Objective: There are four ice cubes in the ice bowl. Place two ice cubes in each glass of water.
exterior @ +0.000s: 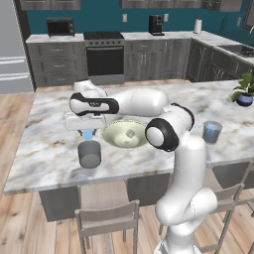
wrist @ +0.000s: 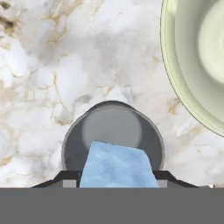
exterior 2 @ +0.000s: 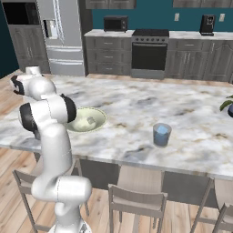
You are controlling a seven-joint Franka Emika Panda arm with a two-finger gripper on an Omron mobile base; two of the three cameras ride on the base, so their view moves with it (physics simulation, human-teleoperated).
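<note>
My gripper [exterior: 88,130] hangs just above the left glass of water [exterior: 90,154], a grey tumbler left of the ice bowl [exterior: 115,140]. A pale-blue ice cube [exterior: 88,134] sits between its fingers. In the hand view the gripper [wrist: 116,178] is shut on this ice cube [wrist: 116,165], directly over the open glass of water [wrist: 112,127], with the ice bowl [wrist: 183,83] at the upper right. One ice cube [exterior: 130,133] lies in the bowl. The other glass of water [exterior: 212,131] stands to the right and holds something blue.
A blue plant pot [exterior: 244,99] stands at the island's far right. Chairs [exterior: 106,221] are tucked under the near edge. From the right base view, the ice bowl [exterior 2: 98,123] and the bluish glass [exterior 2: 161,134] sit on the marble island.
</note>
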